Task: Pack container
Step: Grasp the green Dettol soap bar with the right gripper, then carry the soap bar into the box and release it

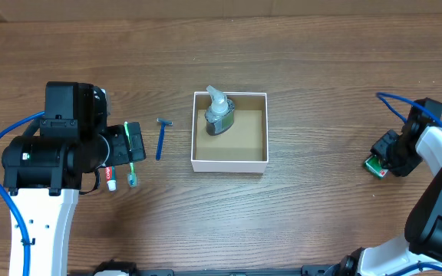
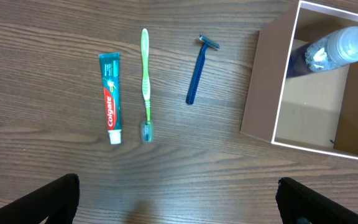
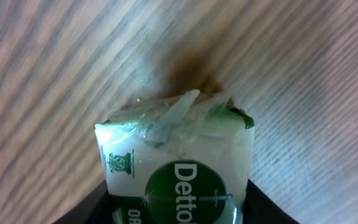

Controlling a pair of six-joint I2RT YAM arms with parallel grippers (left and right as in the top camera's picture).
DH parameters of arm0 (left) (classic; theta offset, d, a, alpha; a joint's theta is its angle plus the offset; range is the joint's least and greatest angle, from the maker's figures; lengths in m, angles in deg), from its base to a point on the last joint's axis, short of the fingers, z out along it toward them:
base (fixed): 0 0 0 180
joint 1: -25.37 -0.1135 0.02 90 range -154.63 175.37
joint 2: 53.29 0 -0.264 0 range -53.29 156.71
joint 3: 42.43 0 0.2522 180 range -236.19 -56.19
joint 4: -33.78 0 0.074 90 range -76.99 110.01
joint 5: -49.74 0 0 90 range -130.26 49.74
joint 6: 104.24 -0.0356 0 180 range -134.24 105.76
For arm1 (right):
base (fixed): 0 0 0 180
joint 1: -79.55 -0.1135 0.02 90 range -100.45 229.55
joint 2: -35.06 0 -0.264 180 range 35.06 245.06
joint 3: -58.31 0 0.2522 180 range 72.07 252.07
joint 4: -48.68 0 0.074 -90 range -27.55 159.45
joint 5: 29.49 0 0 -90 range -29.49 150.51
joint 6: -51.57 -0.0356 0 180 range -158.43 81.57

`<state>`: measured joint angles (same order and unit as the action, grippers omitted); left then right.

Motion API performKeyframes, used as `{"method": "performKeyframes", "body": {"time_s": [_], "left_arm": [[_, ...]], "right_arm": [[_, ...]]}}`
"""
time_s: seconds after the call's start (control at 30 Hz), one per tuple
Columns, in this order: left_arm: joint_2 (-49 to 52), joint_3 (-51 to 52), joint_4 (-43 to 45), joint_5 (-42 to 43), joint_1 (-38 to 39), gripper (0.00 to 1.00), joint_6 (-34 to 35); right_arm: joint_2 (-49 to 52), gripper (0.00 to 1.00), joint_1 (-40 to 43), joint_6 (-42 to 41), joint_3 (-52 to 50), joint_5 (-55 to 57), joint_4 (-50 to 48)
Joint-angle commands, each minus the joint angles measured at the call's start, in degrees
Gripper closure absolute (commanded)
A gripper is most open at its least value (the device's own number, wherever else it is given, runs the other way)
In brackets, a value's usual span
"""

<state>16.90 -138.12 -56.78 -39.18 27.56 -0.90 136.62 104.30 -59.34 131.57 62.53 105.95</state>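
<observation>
- Container [image 1: 229, 162]: centre of overhead frame, open top, white walls, brown floor. In left wrist view it's at the right edge.
- Inside already: pump bottle [image 1: 220, 115], upper-left part of the box, nozzle toward the back wall. Lying or leaning, can't tell which. Rest of floor is bare.
- Left of the box on the table [image 1: 321, 230]: razor [image 2: 196, 74], toothbrush [image 2: 146, 81], toothpaste [image 2: 110, 106], side by side, apart from each other, none touching the box.
- Left gripper [image 2: 178, 199]: jaws spread wide, nothing between them, above those three items. Fingers show only in the bottom corners of its wrist view.
- Right gripper [image 1: 384, 159]: far right of overhead frame, well apart from the box. Looks closed on a green/white Dettol soap pack [image 3: 179, 168], w/ dark fingers either side at the bottom of its wrist view. Can't tell if the pack is clear of the table.
- Risks, my read:
  - Crinkly wrapper, and the grip seems to be on one end, so the pack may twist or slip during the long carry.
  - A low approach could catch the near wall and shove the light box.
  - A drop onto the bottle could leave the pack perched on it, or roll the bottle.
  - Both arms heading for the box at once means possible clash over it.
  - Thin razor and brush lie flat, so the wide jaws may scrape the table or nudge a neighbour.
</observation>
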Motion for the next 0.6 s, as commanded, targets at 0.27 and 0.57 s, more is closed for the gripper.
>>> {"method": "performKeyframes", "body": {"time_s": [0.27, 0.57], "left_arm": [[-0.1, -1.3, -0.1, 0.0, -0.3, 0.00, -0.9], [-0.1, -1.3, -0.1, 0.0, -0.3, 0.00, -0.9]], "right_arm": [[-14.3, 0.89, -8.5, 5.8, 21.6, -8.2, 12.9], [-19.2, 0.89, -34.2, 9.0, 24.8, -8.1, 13.0]]}}
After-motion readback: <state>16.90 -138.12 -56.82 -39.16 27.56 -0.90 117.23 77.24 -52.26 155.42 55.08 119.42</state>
